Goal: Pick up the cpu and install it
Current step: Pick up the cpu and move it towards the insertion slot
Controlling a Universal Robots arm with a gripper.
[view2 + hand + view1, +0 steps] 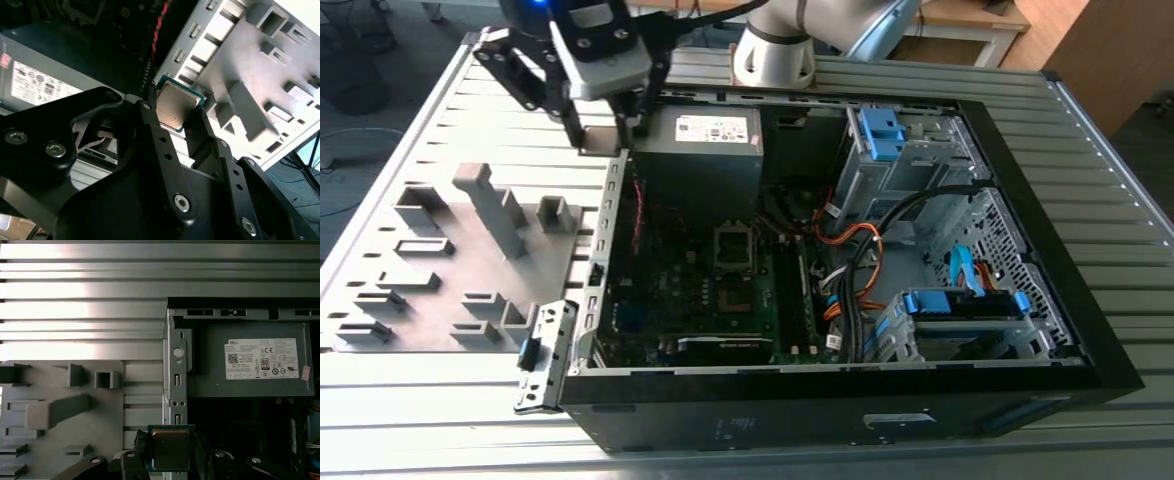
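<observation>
The cpu (175, 104) is a small flat square chip with a silvery top and a green rim, and my gripper (175, 120) is shut on it, with the black fingers (150, 122) pressing on two opposite edges. In the first wrist view the cpu (170, 447) sits in my gripper (170, 456), over the case's left wall (176, 370). In the exterior view my gripper (600, 135) hangs over the far left corner of the open computer case (854, 400), well short of the silver-framed socket (734, 243) on the motherboard.
The grey fixture plate (454, 260), with raised blocks and slots, lies on the exterior view's left of the case. A power supply (707, 140) fills the case's far corner beside my gripper. Cables (854, 250), blue drive brackets (961, 300) and memory slots (794, 290) crowd the case's right half.
</observation>
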